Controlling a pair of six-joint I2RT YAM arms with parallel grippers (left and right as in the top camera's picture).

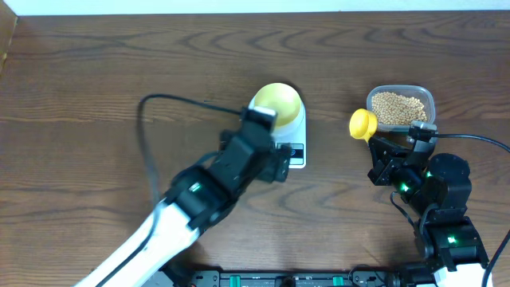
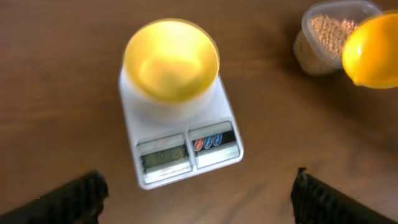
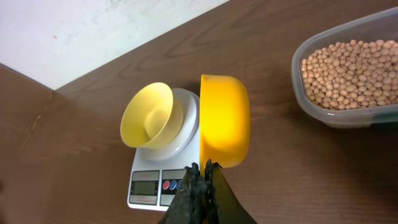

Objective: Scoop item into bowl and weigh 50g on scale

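1. Right now the beans (image 3: pixel 351 62) all lie in the clear tub (image 3: pixel 348 117). From overhead it stands at about 3 o'clock from the scale (image 1: pixel 296 153), apart from it on the brown surface (image 1: pixel 96 80).
2. The pale bowl (image 1: pixel 279 102) sits on the scale's round end at 12 o'clock, with the display at 6 o'clock. It looks empty.
3. The right tool (image 3: pixel 202 169) is clamped on the handle of the bright yellow spoon (image 3: pixel 225 121). The spoon's cup hangs between scale and tub, turned on its side, and I see no beans in it.
4. The left tool (image 2: pixel 199 199) hangs over the display end of the scale, its fingers wide apart with nothing between them.
5. To my eye the beans are hard, smooth and light. They will roll and bounce, so pinching them is hopeless and they have to ride in the spoon, kept level.
6. The spoon looks like stiff, slick plastic, and the handle is the right place to hold it.
7. The tub looks light enough to skid when the spoon digs in, so steadying its wall would help.
8. The bowl seems thin and light and could slide off the scale if bumped. Its rim is the only sensible hold.
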